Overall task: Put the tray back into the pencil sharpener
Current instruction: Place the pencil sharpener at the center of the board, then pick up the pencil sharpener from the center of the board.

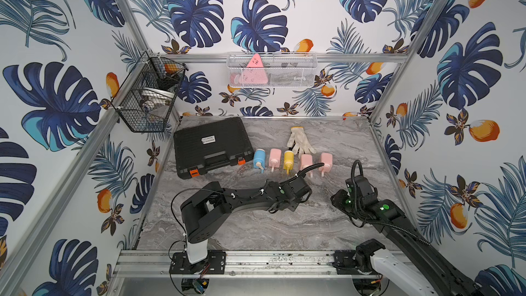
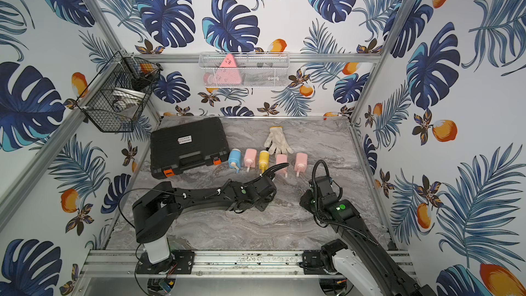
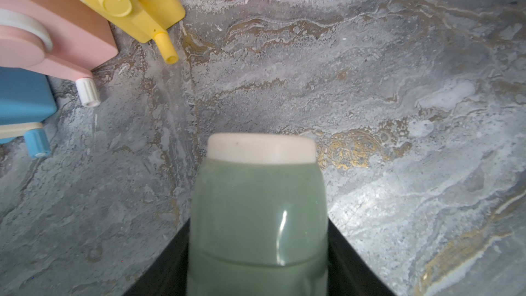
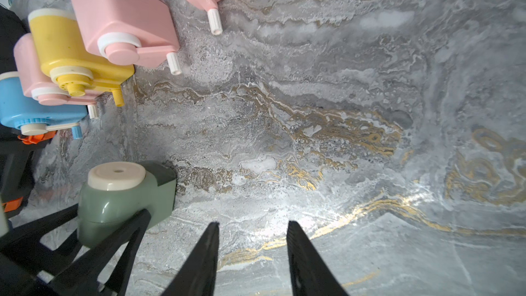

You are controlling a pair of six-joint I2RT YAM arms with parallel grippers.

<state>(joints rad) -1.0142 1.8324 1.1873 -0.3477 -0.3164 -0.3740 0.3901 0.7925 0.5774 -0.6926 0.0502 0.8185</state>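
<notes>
- Between the fingers (image 4: 136,223) of the left gripper (image 4: 111,212): green pencil sharpener (image 3: 257,209), low at the marble table (image 1: 284,223), hidden under that arm's wrist in both top views.
- Black fingers close against both sides of the green body; cannot tell whether clamping it or merely lying alongside (no gap visible, no clear squeeze either).
- Cannot tell whether resting on the table or held just above it.
- Cream cap (image 4: 116,176) on the end away from the left wrist, small hole in its middle, turned toward the right arm's side.
- As for the tray: not told apart from the body with any certainty. Darker green panel (image 4: 163,176) beside the cap, flush with the rest.
- Right gripper (image 4: 252,226) released, jaws apart with only bare marble between, just beside the sharpener and clear of it.
- Farther back, in a row, cranks toward the near edge: blue sharpener (image 1: 259,158), pink sharpener (image 1: 275,157), yellow sharpener (image 1: 288,159), second pink sharpener (image 1: 306,162), third pink sharpener (image 1: 326,161).
- Behind the row: white glove (image 1: 300,140); to its left, black case (image 1: 212,146) with orange latches.
- On the walls: white mesh basket (image 1: 271,71) at the back, black wire basket (image 1: 148,95) in the left corner.
</notes>
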